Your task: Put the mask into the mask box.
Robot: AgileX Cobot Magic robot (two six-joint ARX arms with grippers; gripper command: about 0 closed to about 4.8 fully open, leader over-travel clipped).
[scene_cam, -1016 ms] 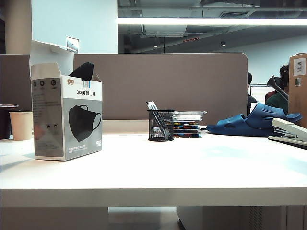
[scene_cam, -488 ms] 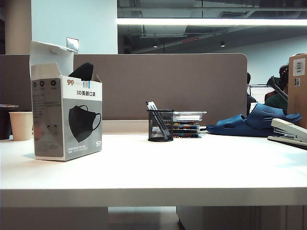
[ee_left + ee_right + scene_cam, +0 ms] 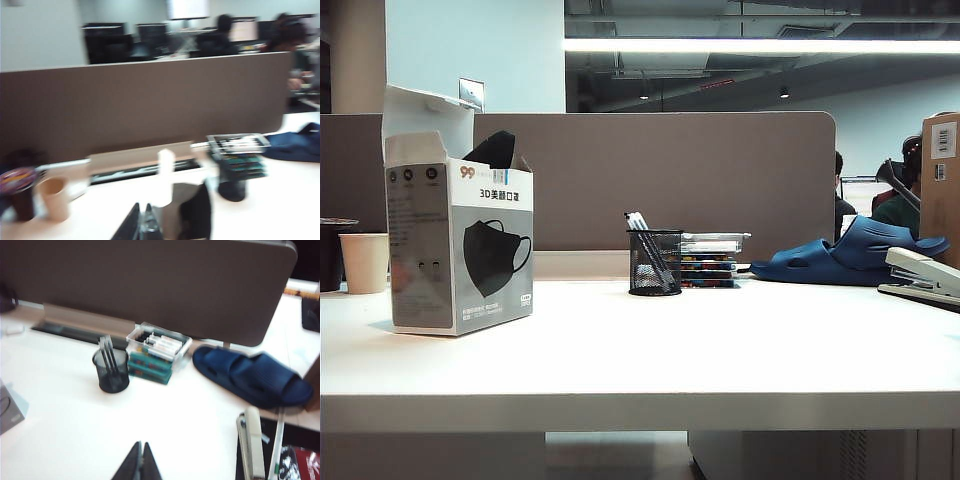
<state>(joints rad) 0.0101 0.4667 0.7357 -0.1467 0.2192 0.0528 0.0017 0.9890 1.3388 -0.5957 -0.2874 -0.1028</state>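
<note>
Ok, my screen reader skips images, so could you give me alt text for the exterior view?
A mask box stands open at the table's left, a black mask poking from its top. A pen cup, blue sandal and stapler lie further right; neither gripper shows here.

Bare bench (image 3: 70,405) lies ahead of the right jaws. Beyond stand the pen cup (image 3: 111,371), sandal (image 3: 252,376) and stapler (image 3: 252,445). The mask box (image 3: 182,212) rises just ahead of the left jaws.

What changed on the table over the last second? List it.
Nothing visibly changed. The mask pokes out of the open mask box as before; the pen cup, sandal and stapler sit where they were. The exterior view shows no arm; the left gripper and right gripper are shut, holding nothing.
</note>
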